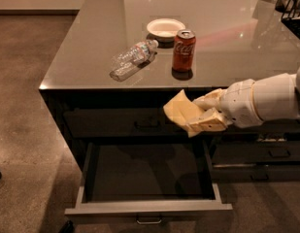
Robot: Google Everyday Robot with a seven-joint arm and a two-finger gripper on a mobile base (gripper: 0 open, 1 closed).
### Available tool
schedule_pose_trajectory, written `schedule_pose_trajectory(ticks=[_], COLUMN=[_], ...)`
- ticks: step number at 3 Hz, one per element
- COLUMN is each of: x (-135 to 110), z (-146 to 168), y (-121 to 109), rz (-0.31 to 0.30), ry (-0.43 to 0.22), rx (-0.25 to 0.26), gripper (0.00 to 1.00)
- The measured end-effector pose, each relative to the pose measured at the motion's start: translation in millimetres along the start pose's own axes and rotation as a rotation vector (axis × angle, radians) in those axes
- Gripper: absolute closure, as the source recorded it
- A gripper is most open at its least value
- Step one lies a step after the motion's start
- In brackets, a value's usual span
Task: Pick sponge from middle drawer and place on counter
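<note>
Looking through the one camera view, I have the cream-coloured two-finger claw (pixel 204 113) reaching in from the right on its white rounded arm (pixel 268 101). It hangs in front of the dark cabinet face, just under the front edge of the large glossy grey-brown counter (pixel 86 62). The claw is clenched on the small pale yellow-tan soft sponge (pixel 181 110), with one finger over it and one under it. The sponge sticks out to the claw's left and is held in the air, touching neither counter nor drawer.

Straight below the claw, the wide shallow middle drawer with a dark interior and lighter grey front panel (pixel 149 209) stands pulled open, its small metal bar handle (pixel 149 221) at the lower edge of the picture. Just to the claw's left, behind the sponge, is the closed dark drawer front with a black handle (pixel 110 125).

Above the claw and slightly left, a red soda can (pixel 183 50) stands upright on the counter, near the front edge. Further left of the can, a clear crumpled plastic bottle (pixel 134 58) lies on its side. Beyond the can sits a white shallow bowl (pixel 165 28). The can and bowl do not touch.

Below the arm, to the claw's right, more dark drawer fronts (pixel 266 154) are shut.
</note>
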State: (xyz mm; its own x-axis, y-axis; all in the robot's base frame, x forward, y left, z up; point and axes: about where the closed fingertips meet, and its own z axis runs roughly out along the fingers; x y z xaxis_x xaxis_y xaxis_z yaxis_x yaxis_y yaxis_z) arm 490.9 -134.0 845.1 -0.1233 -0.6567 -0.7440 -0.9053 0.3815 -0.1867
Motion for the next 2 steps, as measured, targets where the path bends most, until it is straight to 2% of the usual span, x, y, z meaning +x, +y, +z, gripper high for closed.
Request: schedule_pose_trajectory(ticks=[1,2], x=[4,9], z=[-5,-25], y=[-24,-67], rz=[0.026,0.07], ry=[0.004,-0.009], rx=[0.026,0.085], gripper=[1.0,1.0])
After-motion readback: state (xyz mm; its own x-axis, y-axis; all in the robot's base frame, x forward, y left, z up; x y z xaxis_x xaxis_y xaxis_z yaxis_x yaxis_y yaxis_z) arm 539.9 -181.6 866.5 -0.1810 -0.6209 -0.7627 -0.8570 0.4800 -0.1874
